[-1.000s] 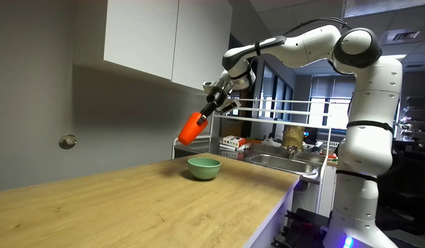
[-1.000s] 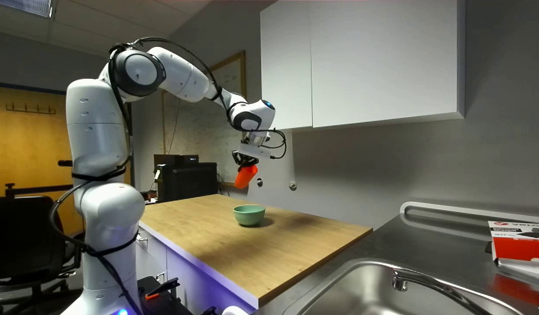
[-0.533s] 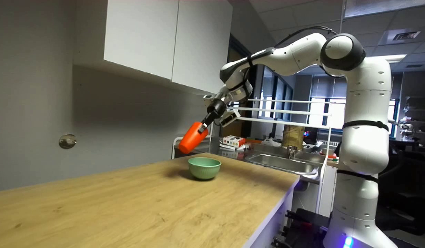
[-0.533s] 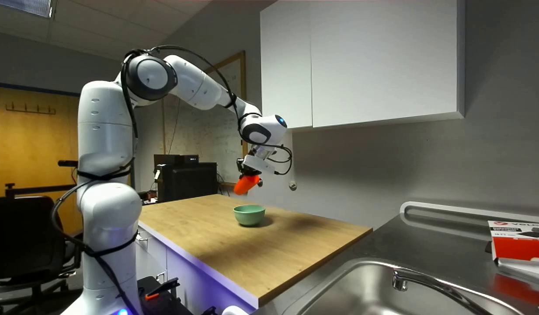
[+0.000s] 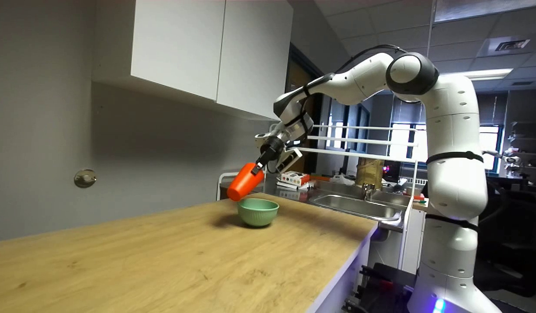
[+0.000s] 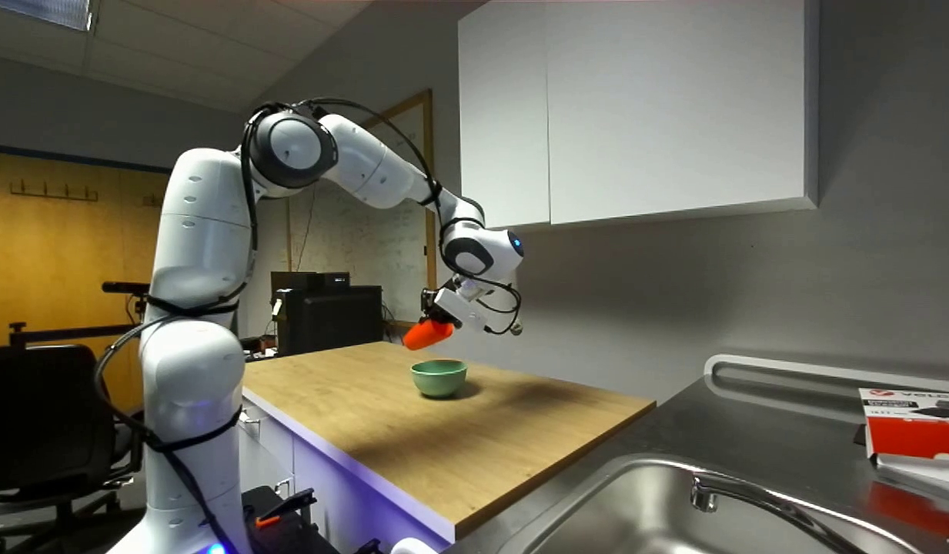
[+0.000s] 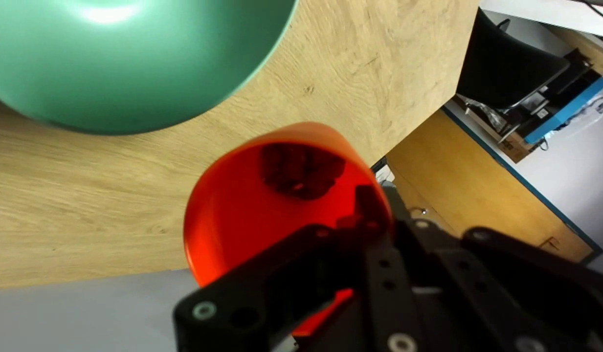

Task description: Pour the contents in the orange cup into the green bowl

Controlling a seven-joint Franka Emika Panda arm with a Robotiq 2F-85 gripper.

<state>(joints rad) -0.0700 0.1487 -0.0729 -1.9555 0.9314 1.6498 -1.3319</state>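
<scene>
The orange cup [image 5: 246, 182] is held in the air, tilted, just above and beside the green bowl [image 5: 258, 213]. My gripper [image 5: 256, 168] is shut on the cup's wall near the rim. In an exterior view the cup [image 6: 428, 335] lies close to horizontal above the bowl [image 6: 439, 380]. In the wrist view I look into the cup's mouth [image 7: 242, 210]; one finger shows inside the wall and one outside. Dark contents [image 7: 301, 171] lie deep in the cup. The bowl [image 7: 125, 63] fills the upper left there, and the part of its inside that shows holds nothing.
The bowl stands on a wooden counter [image 5: 163, 269] along a grey wall [image 5: 172, 165]. A white wall cupboard [image 5: 185, 48] hangs above and behind the gripper. A white rack [image 5: 350, 153], a sink [image 5: 354, 208] and a red-and-white box [image 6: 917, 431] are beyond the counter's end.
The arm has reached forward and lowered the cup toward the bowl. In an exterior view the cup has tipped from steep to nearly horizontal. The bowl has not moved.
</scene>
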